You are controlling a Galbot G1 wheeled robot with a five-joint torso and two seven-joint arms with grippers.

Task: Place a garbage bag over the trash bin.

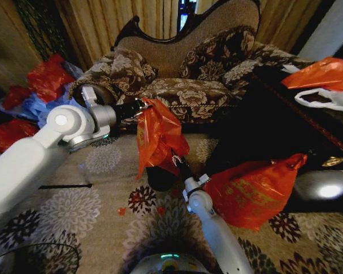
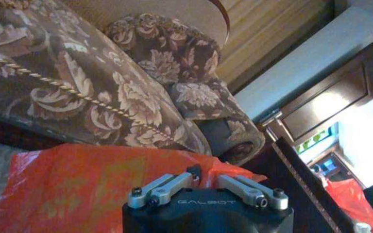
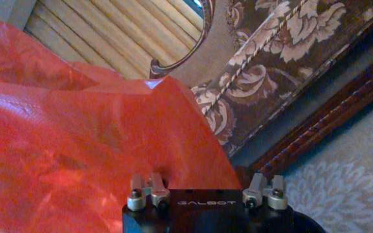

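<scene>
Holding the garbage bag up by its top corner, the left gripper is pinching the thin red plastic so the bag is hanging open-side down in front of the sofa. The right gripper is reaching in at the bag's lower edge; it is not yet pinched on the plastic. The trash bin is standing on the carpet directly beneath the bag, mostly covered by it; the bag is hanging from the left gripper alone for lowering over the rim.
</scene>
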